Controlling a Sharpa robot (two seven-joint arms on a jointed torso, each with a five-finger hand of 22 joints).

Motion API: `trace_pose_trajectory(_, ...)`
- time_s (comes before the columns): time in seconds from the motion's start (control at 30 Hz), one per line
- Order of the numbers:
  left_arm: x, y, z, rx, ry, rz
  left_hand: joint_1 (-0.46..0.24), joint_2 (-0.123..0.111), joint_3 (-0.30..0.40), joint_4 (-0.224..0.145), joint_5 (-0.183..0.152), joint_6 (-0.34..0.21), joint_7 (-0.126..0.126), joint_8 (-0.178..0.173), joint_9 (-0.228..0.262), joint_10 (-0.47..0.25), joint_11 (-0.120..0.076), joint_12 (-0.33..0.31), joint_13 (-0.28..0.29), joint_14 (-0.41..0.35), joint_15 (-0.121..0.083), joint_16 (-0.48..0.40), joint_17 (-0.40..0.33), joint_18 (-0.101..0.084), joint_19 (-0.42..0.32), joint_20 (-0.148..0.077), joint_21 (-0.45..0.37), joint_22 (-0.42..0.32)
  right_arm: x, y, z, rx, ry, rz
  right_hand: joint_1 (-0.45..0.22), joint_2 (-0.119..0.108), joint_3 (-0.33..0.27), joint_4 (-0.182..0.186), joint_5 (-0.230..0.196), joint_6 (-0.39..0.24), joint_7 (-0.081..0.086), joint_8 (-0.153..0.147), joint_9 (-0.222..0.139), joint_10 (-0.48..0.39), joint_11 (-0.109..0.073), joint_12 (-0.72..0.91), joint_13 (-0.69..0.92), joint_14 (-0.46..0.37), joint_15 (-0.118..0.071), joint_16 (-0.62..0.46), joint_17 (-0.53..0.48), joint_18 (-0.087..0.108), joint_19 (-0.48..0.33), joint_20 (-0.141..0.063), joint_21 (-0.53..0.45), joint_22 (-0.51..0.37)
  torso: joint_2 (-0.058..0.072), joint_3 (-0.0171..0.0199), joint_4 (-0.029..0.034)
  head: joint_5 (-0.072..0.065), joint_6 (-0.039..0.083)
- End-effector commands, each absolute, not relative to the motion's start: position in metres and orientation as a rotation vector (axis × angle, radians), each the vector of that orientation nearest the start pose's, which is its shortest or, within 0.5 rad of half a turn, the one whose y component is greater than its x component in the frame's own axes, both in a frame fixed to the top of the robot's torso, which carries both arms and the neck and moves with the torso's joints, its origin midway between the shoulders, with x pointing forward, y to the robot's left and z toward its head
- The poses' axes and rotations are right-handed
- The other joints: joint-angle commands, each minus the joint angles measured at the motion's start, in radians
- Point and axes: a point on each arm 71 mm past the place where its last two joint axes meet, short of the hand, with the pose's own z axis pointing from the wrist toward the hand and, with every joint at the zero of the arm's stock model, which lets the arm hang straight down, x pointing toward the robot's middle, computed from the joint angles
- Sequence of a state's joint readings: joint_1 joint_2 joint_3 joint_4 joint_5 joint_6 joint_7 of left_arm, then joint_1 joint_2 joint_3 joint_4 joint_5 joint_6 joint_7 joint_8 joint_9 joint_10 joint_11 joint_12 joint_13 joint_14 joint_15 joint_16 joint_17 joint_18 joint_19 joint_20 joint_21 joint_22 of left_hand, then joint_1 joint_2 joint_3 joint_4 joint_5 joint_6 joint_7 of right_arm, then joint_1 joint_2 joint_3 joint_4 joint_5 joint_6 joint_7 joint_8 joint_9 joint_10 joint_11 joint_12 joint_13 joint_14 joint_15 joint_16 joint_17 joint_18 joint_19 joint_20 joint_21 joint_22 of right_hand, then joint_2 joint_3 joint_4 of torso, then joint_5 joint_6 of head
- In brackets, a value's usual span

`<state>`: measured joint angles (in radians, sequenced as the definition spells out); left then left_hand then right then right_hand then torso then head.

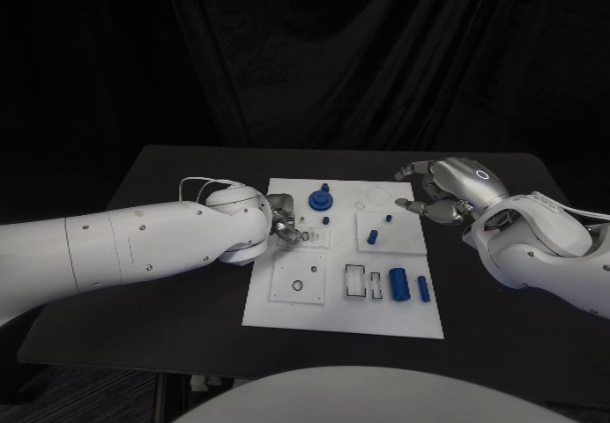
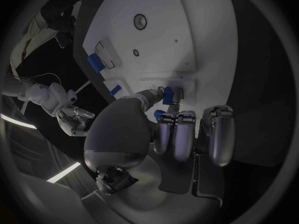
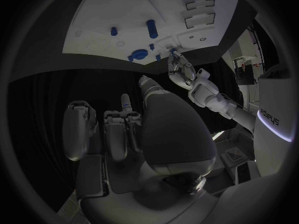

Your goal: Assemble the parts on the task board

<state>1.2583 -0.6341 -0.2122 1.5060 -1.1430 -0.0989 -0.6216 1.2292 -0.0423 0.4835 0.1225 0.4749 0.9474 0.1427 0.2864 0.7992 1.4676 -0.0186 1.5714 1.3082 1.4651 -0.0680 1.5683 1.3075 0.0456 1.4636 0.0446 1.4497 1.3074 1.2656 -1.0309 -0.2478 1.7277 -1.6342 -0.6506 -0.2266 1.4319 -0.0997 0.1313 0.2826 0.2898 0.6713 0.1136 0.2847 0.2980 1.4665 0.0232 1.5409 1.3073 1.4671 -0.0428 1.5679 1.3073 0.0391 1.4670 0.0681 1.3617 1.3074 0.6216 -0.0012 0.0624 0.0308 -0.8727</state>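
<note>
At the board's (image 1: 382, 317) left-centre, a small blue part (image 2: 169, 95) is pinched in the left hand's (image 1: 282, 225) fingers (image 2: 163, 91), just over the board, nearer than the right hand (image 1: 439, 196), which hangs open off the upper-right edge. The part's axis cannot be told.

One table (image 1: 152, 344). One board (image 1: 343, 315). Two arms, the left (image 1: 127, 251) and the right (image 1: 546, 251). Two hands, the left hand (image 1: 286, 225) and the right hand (image 1: 439, 194).

Seven blue parts lie or stand on the board:
- One wide round one (image 1: 319, 200) at 12 o'clock.
- Four small pegs (image 1: 327, 220), (image 1: 388, 216), (image 1: 373, 236) near the middle.
- Two cylinders (image 1: 399, 284), (image 1: 423, 288) at 4 o'clock.

An eighth (image 2: 168, 95) sits between the left hand's fingertips.

Two oblong slots (image 1: 354, 280), (image 1: 376, 284) lie side by side at 5 o'clock. Two black rings lie at 7 o'clock.
</note>
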Motion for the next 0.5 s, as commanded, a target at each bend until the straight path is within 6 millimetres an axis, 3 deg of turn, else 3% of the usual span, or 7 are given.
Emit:
trace_pose_trajectory(0.03, 0.4634, 0.1305, -0.2468, -0.124, 2.213, -0.380, -0.015, -0.001, 0.067, -0.063, -0.006, 0.100, -0.094, -0.004, 0.003, 0.103, -0.007, -0.001, 0.263, 0.106, -0.006, 0.003, 0.263, -0.012, 0.039, -0.007, -0.005, 0.217, 0.4275, -0.2401, -0.1925, -0.159, 1.469, 0.509, 0.008, 0.002, 0.007, -0.002, 0.007, 0.006, 0.002, 0.007, -0.002, 0.067, -0.008, -0.007, 0.220, 0.104, -0.005, 0.003, 0.263, 0.012, -0.001, -0.005, -0.006, 0.194, 0.000, -0.0002, 0.0020, -0.003, 0.000)
trace_pose_trajectory(0.5, 0.4642, 0.1308, -0.2506, -0.193, 2.257, -0.402, -0.033, 0.000, 0.063, -0.057, -0.011, 0.102, -0.095, -0.007, 0.006, 0.103, -0.008, -0.001, 0.263, 0.106, -0.007, 0.003, 0.263, -0.013, 0.040, -0.007, -0.004, 0.218, 0.4295, -0.2396, -0.1961, -0.155, 1.488, 0.503, 0.018, 0.007, 0.014, -0.004, 0.016, 0.006, 0.002, 0.010, -0.007, 0.065, -0.007, -0.010, 0.216, 0.104, -0.005, 0.003, 0.263, 0.013, -0.001, -0.005, -0.008, 0.194, -0.001, -0.0014, 0.0002, -0.013, 0.000)
